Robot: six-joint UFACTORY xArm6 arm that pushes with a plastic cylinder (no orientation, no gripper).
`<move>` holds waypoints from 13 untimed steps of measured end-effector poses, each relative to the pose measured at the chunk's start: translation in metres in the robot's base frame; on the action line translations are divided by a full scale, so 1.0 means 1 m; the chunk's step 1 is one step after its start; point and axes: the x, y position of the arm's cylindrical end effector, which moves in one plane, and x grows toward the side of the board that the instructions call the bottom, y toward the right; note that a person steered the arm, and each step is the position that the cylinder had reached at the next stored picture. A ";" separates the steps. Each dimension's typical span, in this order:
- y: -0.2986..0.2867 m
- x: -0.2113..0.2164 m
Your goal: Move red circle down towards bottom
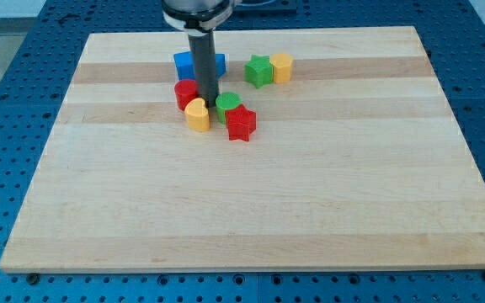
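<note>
The red circle (184, 93) sits on the wooden board (251, 202) near the view's top, partly hidden behind the rod. My tip (208, 104) is down just to its right, between it and the green circle (227, 104). A yellow heart-shaped block (197, 114) lies just below the red circle, touching it. A red star (241, 123) lies below the green circle. A blue block (189, 63) stands behind the rod, its shape partly hidden.
A green star (258, 71) and a yellow block (281, 66) lie side by side at the top, right of the rod. The board is edged by a blue perforated table (7, 151).
</note>
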 end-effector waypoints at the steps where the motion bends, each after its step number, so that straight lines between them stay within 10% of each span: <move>1: 0.004 -0.009; 5: -0.113 -0.022; 6: -0.112 0.022; 13: -0.020 -0.042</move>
